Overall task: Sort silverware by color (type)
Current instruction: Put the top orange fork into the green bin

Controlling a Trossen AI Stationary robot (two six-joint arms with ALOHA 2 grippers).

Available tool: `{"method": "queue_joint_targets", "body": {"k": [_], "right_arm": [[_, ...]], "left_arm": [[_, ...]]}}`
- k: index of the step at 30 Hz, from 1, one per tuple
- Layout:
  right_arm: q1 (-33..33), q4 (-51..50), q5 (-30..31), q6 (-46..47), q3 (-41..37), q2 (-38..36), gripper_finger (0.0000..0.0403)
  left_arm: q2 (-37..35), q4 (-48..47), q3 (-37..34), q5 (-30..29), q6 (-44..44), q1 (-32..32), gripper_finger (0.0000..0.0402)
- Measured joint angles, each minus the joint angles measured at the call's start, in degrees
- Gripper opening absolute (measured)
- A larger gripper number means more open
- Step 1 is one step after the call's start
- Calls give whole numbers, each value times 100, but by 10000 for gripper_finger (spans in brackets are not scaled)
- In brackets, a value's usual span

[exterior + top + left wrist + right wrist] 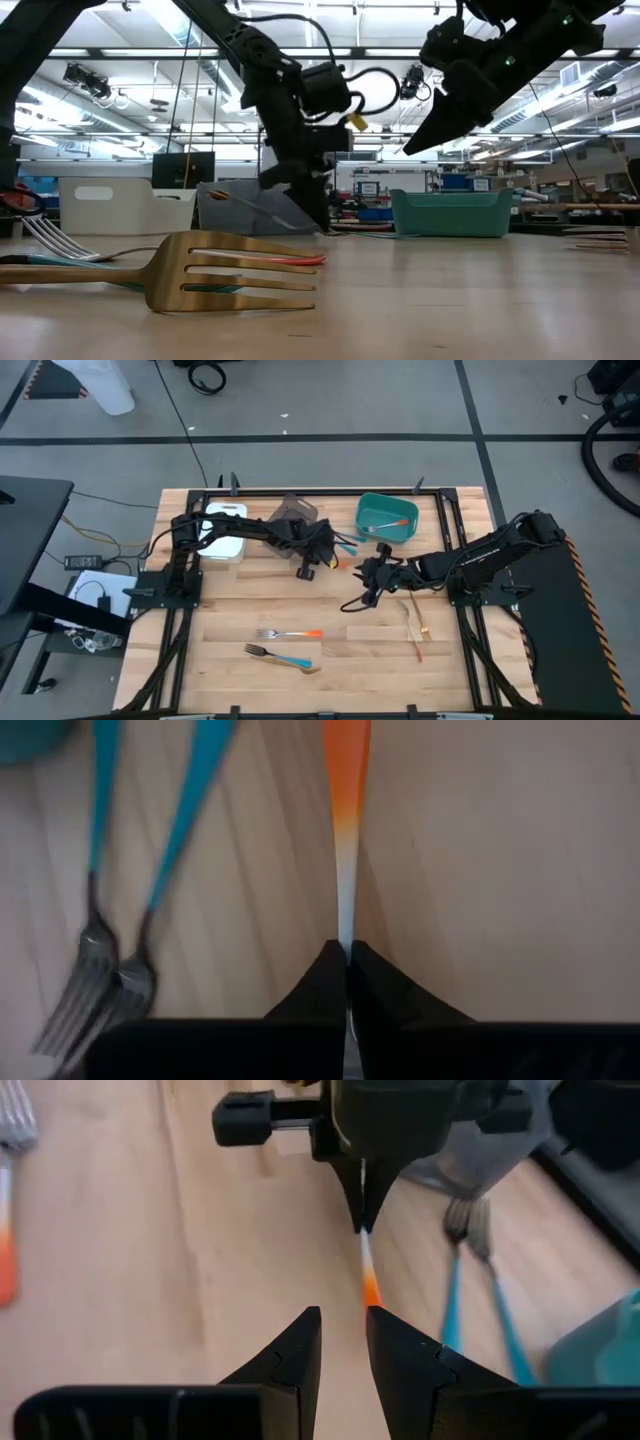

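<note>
left end effector (362,1205) clamped on orange fork (368,1275) | fork's long axis runs from it toward right end effector (343,1342) | right, nearest, part-open, empty, handle tip still short of and below its fingertips | low over tabletop (240,610) near teal bin (372,506)

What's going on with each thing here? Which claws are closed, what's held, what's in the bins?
Left gripper: shut on the orange-handled utensil.
Orange-handled utensil: pinched at its metal end.
Right gripper: open, empty, facing the utensil's orange end.
Two blue-handled forks: lying loose side by side.
Teal bin: holds one utensil.
Orange-handled fork: lying loose on the table.
</note>
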Motion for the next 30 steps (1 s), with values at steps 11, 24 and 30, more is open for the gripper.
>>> {"method": "queue_joint_targets", "body": {"k": [11,24,30], "right_arm": [[4,-215,988,-2742,0,0,95],[-5,-174,1883,-4789,0,0,177],[-104,-164,1956,-5177,0,1,183]], "left_arm": [[-1,-47,401,115,-1428,10,9],[-3,-22,1173,883,-2615,74,9],[-6,241,1314,1295,-3017,120,9]]}}
